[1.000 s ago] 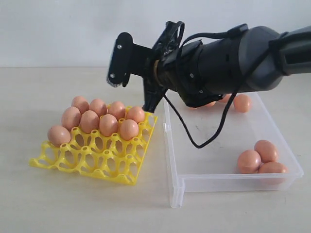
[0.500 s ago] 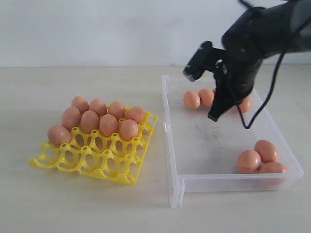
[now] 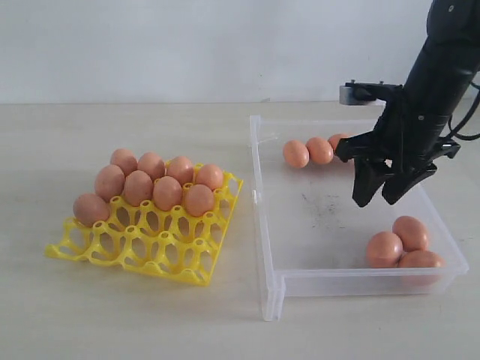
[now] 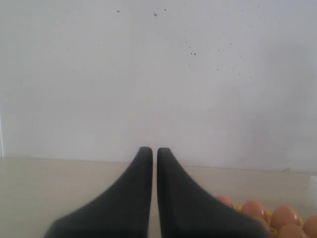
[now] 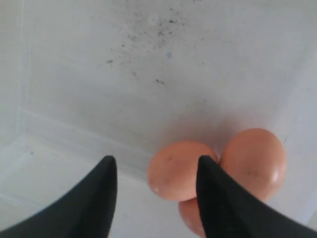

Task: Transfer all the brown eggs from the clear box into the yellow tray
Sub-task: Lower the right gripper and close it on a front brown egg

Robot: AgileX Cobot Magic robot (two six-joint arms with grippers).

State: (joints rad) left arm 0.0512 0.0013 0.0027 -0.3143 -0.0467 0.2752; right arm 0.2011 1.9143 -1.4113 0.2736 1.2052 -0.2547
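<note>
The right end effector [image 3: 377, 198] is held apart and empty over the box [image 3: 315, 283], near three eggs [image 3: 385, 249]; the left end effector [image 4: 154, 151] is seen pressed together.

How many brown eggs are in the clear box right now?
7 brown eggs: four by the clear box's far wall, three in its near right corner. The right gripper hides one of them.

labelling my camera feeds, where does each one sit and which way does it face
Exterior: off the arms, looking across the table at yellow tray, clear box, and the right gripper and arm.
Left wrist: on the left arm, facing a white wall; shut left gripper shows.
Right wrist: on the right arm, looking down into the box; open gripper shows.
Shared: exterior and right wrist both show three clustered brown eggs.
</note>
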